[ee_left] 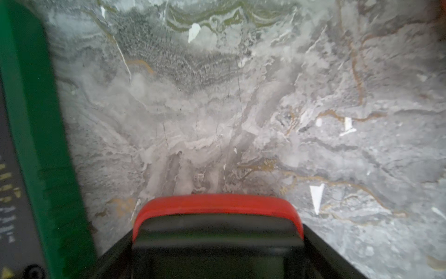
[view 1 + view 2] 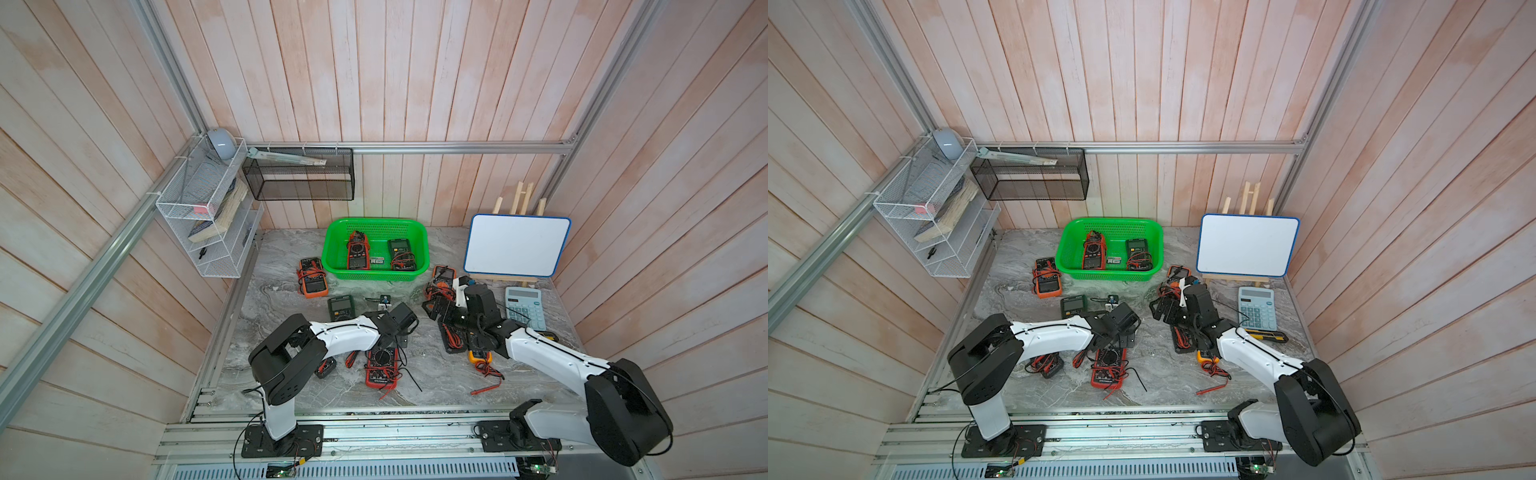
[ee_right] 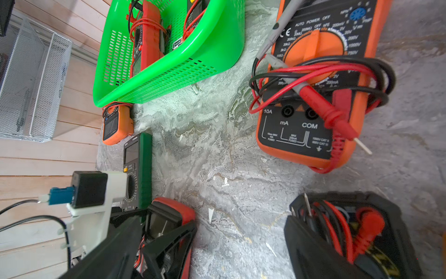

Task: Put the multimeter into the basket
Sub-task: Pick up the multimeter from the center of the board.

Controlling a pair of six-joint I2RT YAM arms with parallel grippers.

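We count two meters in the basket (image 2: 365, 275): red clamp meter (image 2: 357, 251), dark green multimeter (image 2: 401, 253). Left gripper (image 2: 388, 347) and right gripper (image 2: 436, 309) fingers spread wide.

Whiteboard (image 2: 516, 244) on easel (image 2: 522, 196), calc (image 2: 528, 301) just beside; wire rack (image 2: 195, 195), mesh bin (image 2: 299, 183) far L corner

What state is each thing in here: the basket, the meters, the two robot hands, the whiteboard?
Bright green perforated plastic basket: upright, holding a red clamp meter and a dark green multimeter.
Red rectangular multimeter: flat on the grey marble table.
Left hand: open, straddling that red multimeter's end.
Right hand: open, gripping nothing.
Blue-framed whiteboard: blank, propped on a wooden easel.
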